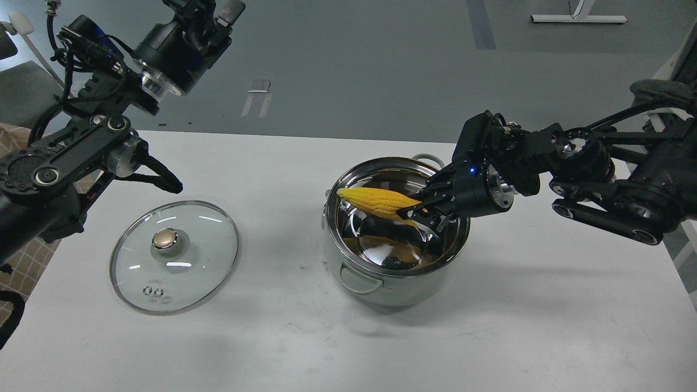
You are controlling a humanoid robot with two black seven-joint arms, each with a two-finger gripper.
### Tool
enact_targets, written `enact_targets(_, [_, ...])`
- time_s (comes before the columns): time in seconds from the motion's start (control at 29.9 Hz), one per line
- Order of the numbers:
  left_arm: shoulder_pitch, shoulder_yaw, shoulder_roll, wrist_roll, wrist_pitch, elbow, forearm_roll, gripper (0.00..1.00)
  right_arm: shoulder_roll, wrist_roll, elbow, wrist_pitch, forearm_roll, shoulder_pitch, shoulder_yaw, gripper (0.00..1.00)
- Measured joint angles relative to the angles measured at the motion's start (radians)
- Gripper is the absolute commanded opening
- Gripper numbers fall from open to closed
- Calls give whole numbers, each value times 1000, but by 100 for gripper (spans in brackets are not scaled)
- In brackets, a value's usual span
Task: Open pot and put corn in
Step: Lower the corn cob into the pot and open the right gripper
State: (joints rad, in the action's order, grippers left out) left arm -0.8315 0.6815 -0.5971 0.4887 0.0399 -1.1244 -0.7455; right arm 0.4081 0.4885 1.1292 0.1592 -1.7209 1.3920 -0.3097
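Glass lid [174, 256] lies off at lower left on the tabletop [517, 305]; right end effector [422, 209], clamped on the corn [375, 201], holds it over the open pot [395, 234] at centre, release remaining

A round glass lid [174, 256] with a gold knob [165, 238] lies flat on the white bench [544, 326], on the left side. Behind the bench is a grey floor [354, 65]. A white stand foot [578, 18] sits far back on it.
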Motion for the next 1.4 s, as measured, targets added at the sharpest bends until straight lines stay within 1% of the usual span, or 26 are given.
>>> enact_targets(0.27, [0, 0, 0, 0, 0, 0, 0, 97, 0, 0, 0, 3, 0, -4, -5, 6])
enact_targets(0.33, [0, 0, 0, 0, 0, 0, 0, 98, -1, 0, 0, 3, 0, -4, -16, 9])
enact_targets(0.47, [0, 0, 0, 0, 0, 0, 0, 98, -5, 0, -1, 3, 0, -5, -25, 21])
enact_targets(0.5, [1, 0, 0, 0, 0, 0, 0, 97, -6, 0, -1, 3, 0, -5, -26, 27])
enact_targets(0.6, [1, 0, 0, 0, 0, 0, 0, 97, -7, 0, -2, 3, 0, -5, -26, 34])
enact_targets(0.64, [1, 0, 0, 0, 0, 0, 0, 98, -8, 0, -2, 3, 0, -5, -26, 40])
enact_targets(0.7, [1, 0, 0, 0, 0, 0, 0, 98, -8, 0, -2, 3, 0, -5, -26, 48])
enact_targets(0.77, [1, 0, 1, 0, 0, 0, -1, 98, -8, 0, -2, 3, 0, -5, -26, 64])
enact_targets(0.84, [2, 0, 2, 0, 0, 0, -1, 98, -8, 0, -2, 3, 0, -5, -26, 69])
enact_targets(0.87, [2, 1, 2, 0, 0, 0, -2, 97, -8, 0, -2, 3, 0, -5, -26, 75])
enact_targets(0.9, [2, 1, 2, 0, 0, 0, -2, 97, -8, 0, -1, 2, 1, -5, -25, 75])
enact_targets(0.97, [2, 1, 2, 0, 0, 0, -2, 98, -9, 0, 0, 2, 6, -5, -23, 81])
enact_targets(1.0, [2, 1, 2, 0, 0, 0, -2, 98, -9, 0, 0, 2, 9, -5, -22, 83])
enact_targets(1.04, [2, 1, 2, 0, 0, 0, -2, 98, -9, 0, 0, 2, 12, -5, -22, 88])
enact_targets(1.1, [2, 1, 2, 0, 0, 0, -2, 98, -9, 0, 0, 2, 18, -5, -20, 94])
enact_targets(1.27, [2, 1, 2, 0, 0, 0, -2, 98, -1, 0, -2, -2, 43, 5, -7, 96])
enact_targets(1.4, [2, 1, 2, 0, 0, 1, -2, 98, 5, 0, -41, -3, 106, 20, 56, 99])
